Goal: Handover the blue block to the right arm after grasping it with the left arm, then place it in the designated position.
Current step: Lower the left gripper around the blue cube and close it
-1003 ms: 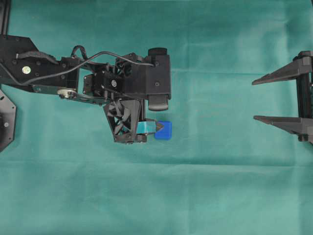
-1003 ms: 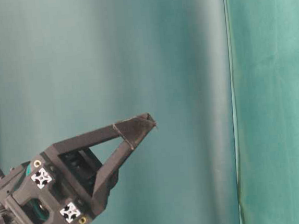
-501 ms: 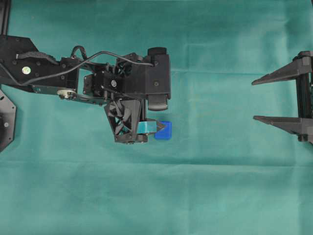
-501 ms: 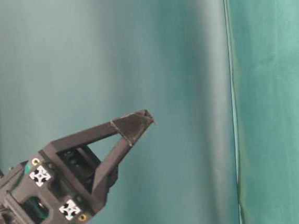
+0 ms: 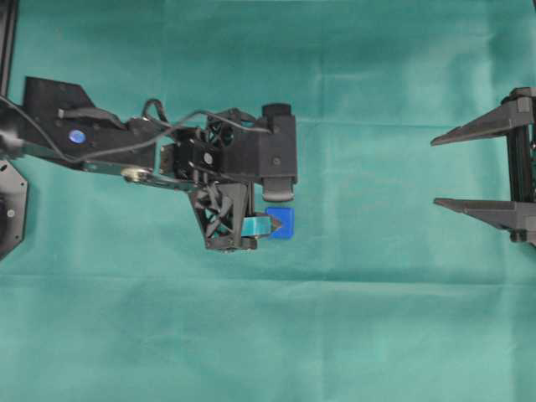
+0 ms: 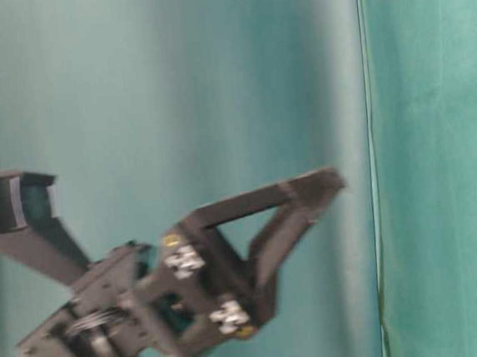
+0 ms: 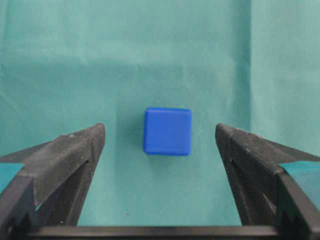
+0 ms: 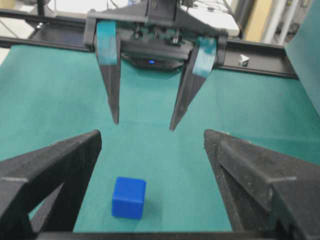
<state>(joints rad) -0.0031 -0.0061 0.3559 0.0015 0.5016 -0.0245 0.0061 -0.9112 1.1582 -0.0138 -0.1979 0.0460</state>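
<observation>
1. on the green cloth (image 5: 377, 335) there is open room all round; no edge is near the block.
2. the left gripper (image 7: 160, 137) hangs above, jaws wide apart; the right gripper (image 5: 444, 167) waits well apart, jaws spread.
3. the blue block (image 7: 167, 131) lies free: likely light, stiff, slick; pinch flat opposite faces.

A green cloth (image 5: 352, 335) covers the whole work surface, faintly creased, with one fold line running across the lower half of the overhead frame. The blue block (image 5: 281, 224) sits directly on it, just right of the frame's centre, flat on one face, with bare cloth around it.
</observation>
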